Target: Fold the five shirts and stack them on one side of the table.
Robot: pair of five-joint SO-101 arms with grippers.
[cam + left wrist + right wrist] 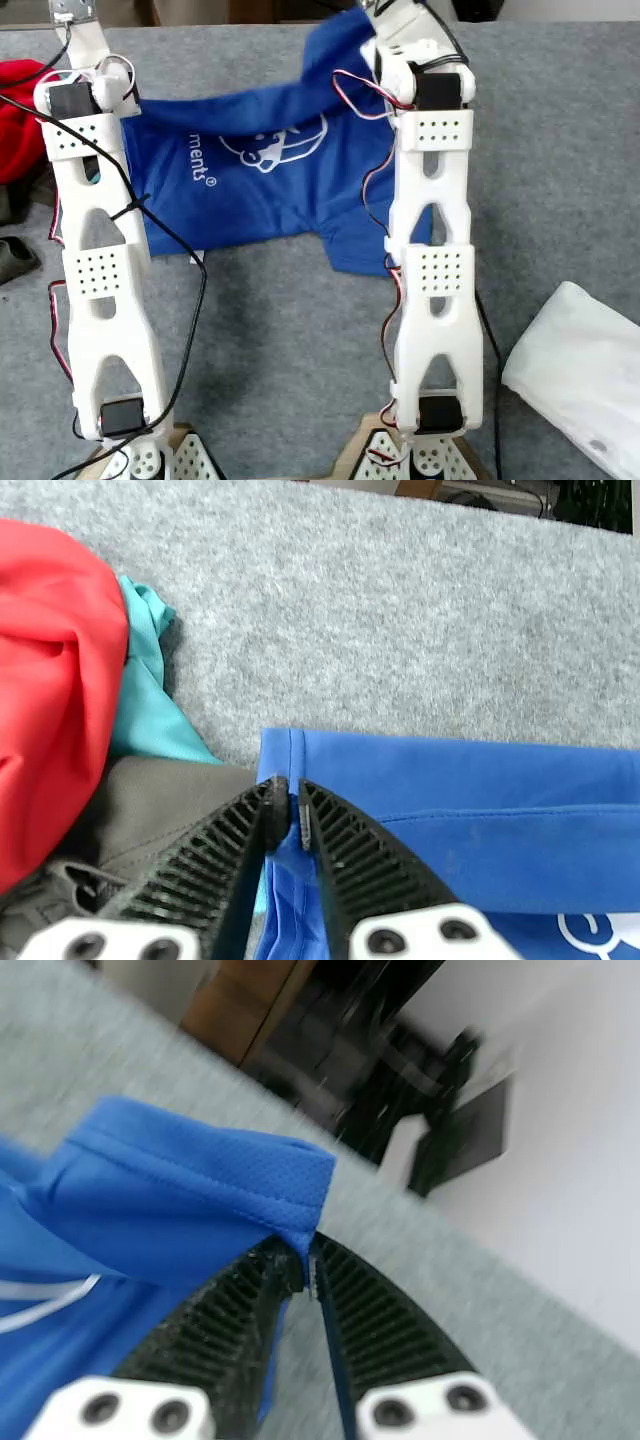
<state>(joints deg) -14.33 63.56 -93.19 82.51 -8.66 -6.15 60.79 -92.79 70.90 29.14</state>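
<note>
Blue shirt (pixel 270 190), left arm (pixel 95 250), right arm (pixel 435 250) outstretched, left pincer (pixel 288 805), right pincer (pixel 305 1255) clamping its corners

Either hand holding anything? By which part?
Both grip the blue shirt: left hand pinches one hemmed corner, right hand another corner, held raised.

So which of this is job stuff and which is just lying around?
Job: blue shirt, pinched by left gripper and right gripper; red shirt; teal shirt; dark grey garment; white garment.
Just around: wooden furniture beyond the table.
</note>
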